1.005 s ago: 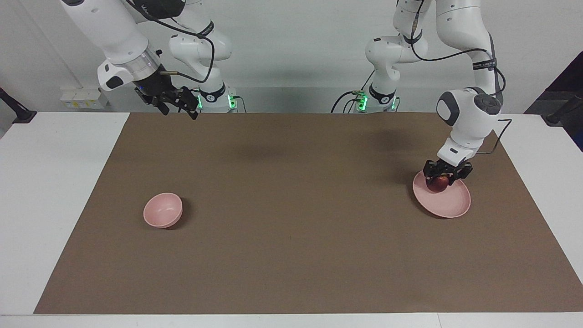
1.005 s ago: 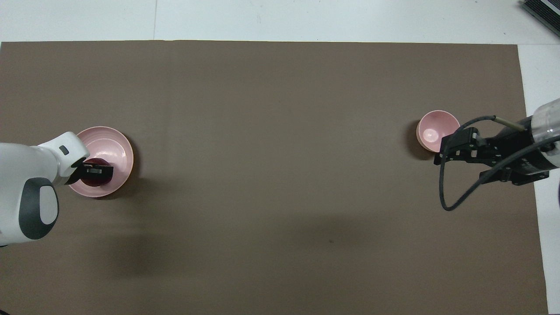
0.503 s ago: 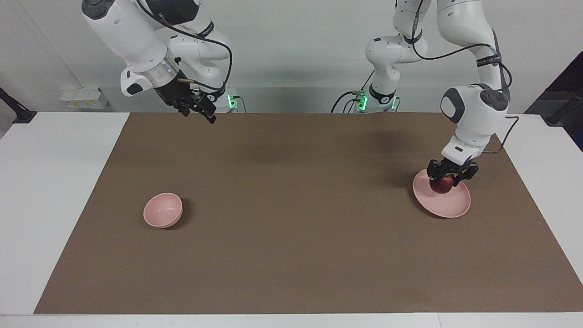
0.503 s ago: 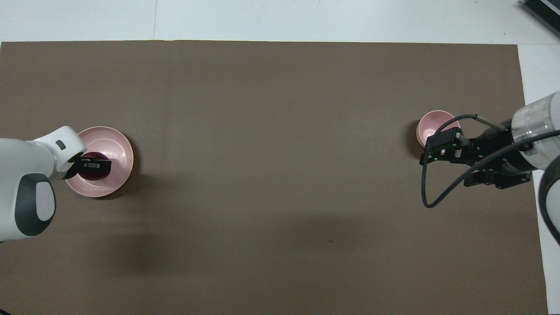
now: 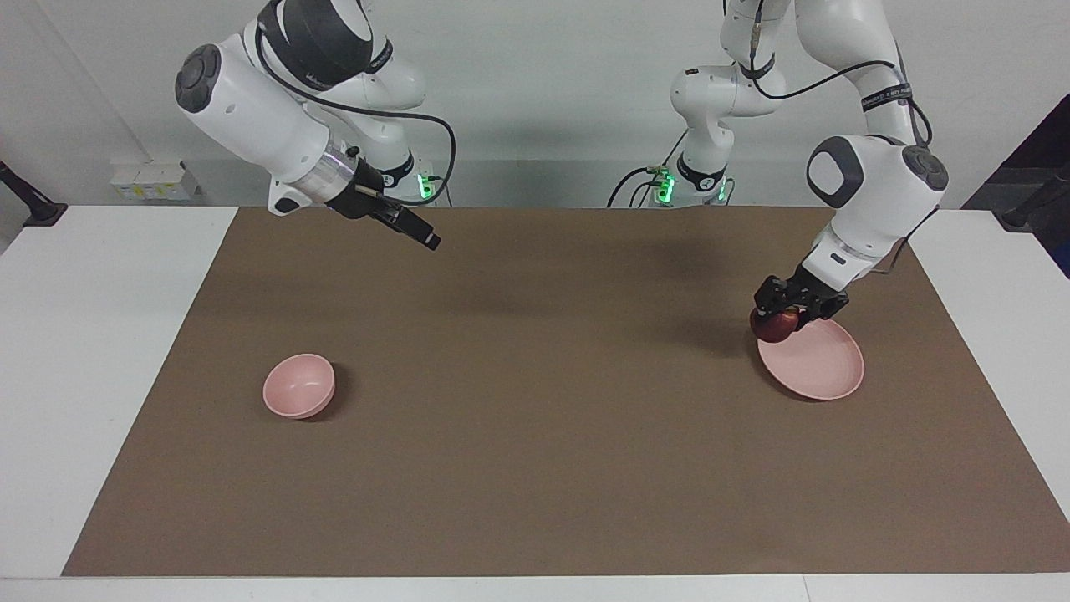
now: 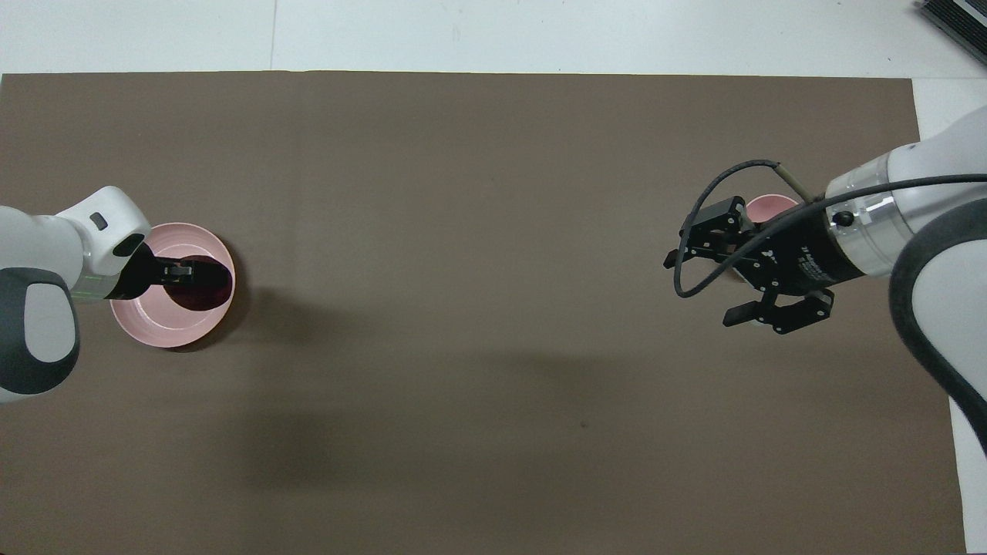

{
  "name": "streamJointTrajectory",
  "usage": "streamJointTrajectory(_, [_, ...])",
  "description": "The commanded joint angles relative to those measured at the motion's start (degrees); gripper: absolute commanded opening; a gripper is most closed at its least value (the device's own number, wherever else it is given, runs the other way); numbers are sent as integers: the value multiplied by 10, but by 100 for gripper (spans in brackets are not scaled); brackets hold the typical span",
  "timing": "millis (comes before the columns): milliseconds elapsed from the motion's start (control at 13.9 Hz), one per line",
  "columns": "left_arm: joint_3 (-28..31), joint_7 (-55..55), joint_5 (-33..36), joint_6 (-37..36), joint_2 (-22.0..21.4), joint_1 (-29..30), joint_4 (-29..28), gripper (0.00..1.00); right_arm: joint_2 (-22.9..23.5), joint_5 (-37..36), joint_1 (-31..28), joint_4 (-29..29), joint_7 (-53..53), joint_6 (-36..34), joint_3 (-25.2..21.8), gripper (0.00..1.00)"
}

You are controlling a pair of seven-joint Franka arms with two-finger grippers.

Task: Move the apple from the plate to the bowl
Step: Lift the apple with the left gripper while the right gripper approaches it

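The dark red apple [image 5: 771, 325] is held in my left gripper [image 5: 784, 317], which is shut on it just above the rim of the pale pink plate [image 5: 823, 361], at the rim's side toward the table's middle. In the overhead view the apple [image 6: 205, 284] and left gripper [image 6: 185, 271] cover part of the plate [image 6: 154, 325]. The small pink bowl [image 5: 298, 385] stands empty toward the right arm's end. My right gripper [image 5: 428, 241] is open and empty, up in the air; in the overhead view the right gripper [image 6: 698, 291] hides most of the bowl [image 6: 771, 205].
A brown mat [image 5: 535, 435] covers most of the white table [image 5: 100, 334]. A black cable loop [image 6: 694, 231] hangs off the right wrist. A dark object [image 6: 956, 23] lies at the table's corner farthest from the robots, at the right arm's end.
My left gripper has lifted the apple off the plate's middle and carried it toward the table's middle. The right arm has swung out and down over the mat.
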Motion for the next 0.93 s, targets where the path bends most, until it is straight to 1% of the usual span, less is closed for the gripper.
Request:
streamJointTrajectory(0, [-16, -14, -101, -9, -11, -6, -4, 0, 5, 62, 4, -34, 29, 33, 1, 100])
streamJointTrajectory(144, [-21, -15, -175, -11, -15, -7, -7, 0, 6, 81, 19, -34, 61, 48, 1, 100])
streamJointTrajectory(287, [-31, -15, -230, -10, -22, -10, -18, 0, 11, 110, 33, -39, 90, 69, 0, 100])
streamJointTrajectory(431, [-43, -15, -286, -9, -30, -11, -27, 0, 14, 123, 56, -55, 93, 122, 1, 100])
streamJointTrajectory(574, [-63, -13, -361, 1, -37, -12, -35, 0, 31, 152, 70, -62, 114, 166, 1, 100])
streamJointTrajectory(718, [-75, -13, -397, 5, -39, -14, -36, 0, 60, 170, 89, -62, 117, 204, 1, 100])
streamJointTrajectory(862, [-88, -11, -437, 16, -44, -14, -42, 0, 89, 190, 111, -62, 147, 253, 1, 100])
